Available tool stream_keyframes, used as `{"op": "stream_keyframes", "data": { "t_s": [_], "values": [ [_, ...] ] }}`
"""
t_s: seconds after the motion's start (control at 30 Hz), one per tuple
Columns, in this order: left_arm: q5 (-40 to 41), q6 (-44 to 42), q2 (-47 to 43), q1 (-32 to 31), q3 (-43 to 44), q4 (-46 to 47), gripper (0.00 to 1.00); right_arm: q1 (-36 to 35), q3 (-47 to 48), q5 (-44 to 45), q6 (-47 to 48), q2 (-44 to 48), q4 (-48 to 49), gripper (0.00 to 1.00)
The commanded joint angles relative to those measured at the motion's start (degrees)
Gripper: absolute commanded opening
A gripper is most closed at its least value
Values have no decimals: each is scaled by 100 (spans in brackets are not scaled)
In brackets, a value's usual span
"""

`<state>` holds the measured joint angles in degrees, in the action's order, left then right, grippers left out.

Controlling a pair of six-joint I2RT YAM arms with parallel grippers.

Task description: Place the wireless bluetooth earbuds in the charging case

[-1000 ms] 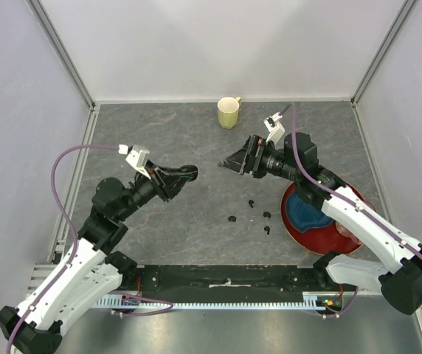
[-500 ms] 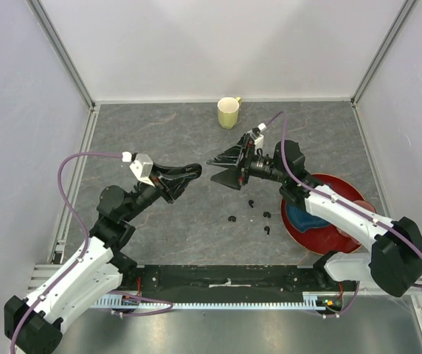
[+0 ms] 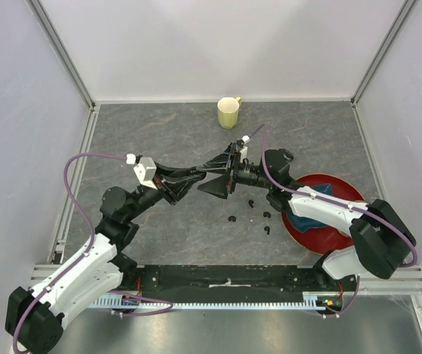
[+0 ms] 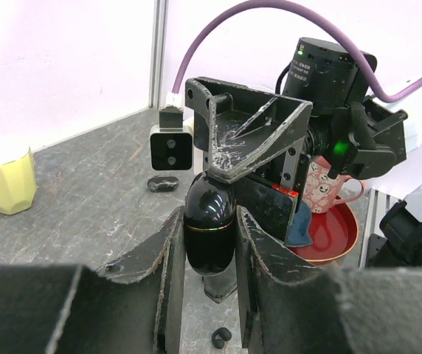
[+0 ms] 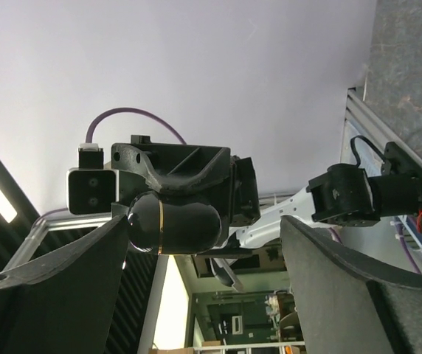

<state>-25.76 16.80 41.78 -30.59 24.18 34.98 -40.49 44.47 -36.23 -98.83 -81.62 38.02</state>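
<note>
My left gripper (image 3: 195, 175) is shut on the glossy black charging case (image 4: 209, 228) and holds it above the table, rounded end pointing right. My right gripper (image 3: 215, 177) is open and faces it tip to tip. In the right wrist view the case (image 5: 174, 221) lies between my right gripper's (image 5: 203, 251) spread fingers, close to the left one. Several tiny black earbuds lie on the grey table below and to the right, one (image 3: 251, 203) nearest, another (image 3: 232, 218) in front of it, another (image 3: 268, 230) further forward. One earbud (image 4: 221, 337) shows under the left jaws.
A yellow-green mug (image 3: 229, 112) stands at the back of the table. A red plate (image 3: 347, 236) at the right holds a blue piece (image 3: 307, 215) and a pink mug (image 4: 327, 188). White walls close in the table.
My right gripper has swung left and my left gripper has moved only slightly right with the case. Their tips now meet, with the case between the open right fingers.
</note>
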Motion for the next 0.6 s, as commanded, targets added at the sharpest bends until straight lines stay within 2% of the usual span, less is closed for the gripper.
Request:
{"op": "stream_keyframes", "data": {
  "t_s": [0.0,0.27,0.57],
  "values": [
    [-158,-185,-47,-9,-36,562,2,-91,-17,72,-418,6,698,88],
    [-298,-142,-65,-9,-98,597,2,-91,-210,186,-725,-38,1040,72],
    [-456,-150,-82,-9,-160,571,2,-91,-254,256,-901,-47,1287,68]
  ]
}}
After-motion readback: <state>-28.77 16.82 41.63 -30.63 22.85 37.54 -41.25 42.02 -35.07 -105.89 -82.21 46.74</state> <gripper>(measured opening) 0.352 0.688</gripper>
